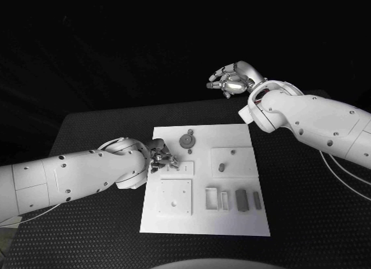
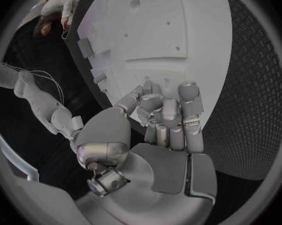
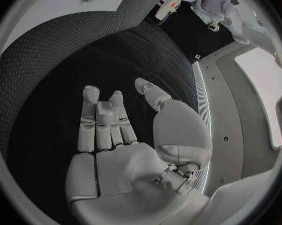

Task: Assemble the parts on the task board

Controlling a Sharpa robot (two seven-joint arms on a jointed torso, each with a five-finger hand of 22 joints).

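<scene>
Black, finely textured matting covers the table point(image 1: 88, 126), and darkness lies behind its far edge. At the middle of it the flat white rectangular task board point(image 1: 234, 224) is laid, carrying raised white square plates and shallow slots. From the head camera several small grey parts are made out on the board: a round disc-shaped piece point(image 1: 187, 140) near the far edge, a small oval piece point(image 1: 222, 166) on the right-hand square plate, and two upright narrow bars point(image 1: 241, 200) beside the empty slots toward the near right.

The left hand point(image 1: 161, 159) is seen at the board's left edge, its silver fingers curled in over a small plate there. In the left wrist view the same hand point(image 2: 163, 122) is shown with fingers bent tightly together above the white board point(image 2: 178, 35); whether a part is pinched among them cannot be told, since the fingertips hide what lies beneath.

The right hand point(image 1: 232, 80) is raised well beyond the board's far right corner, off the table. Its wrist view shows the hand point(image 3: 116, 135) with fingers partly bent and slightly apart, nothing in the palm, over the dark area beyond the table's edge.
</scene>
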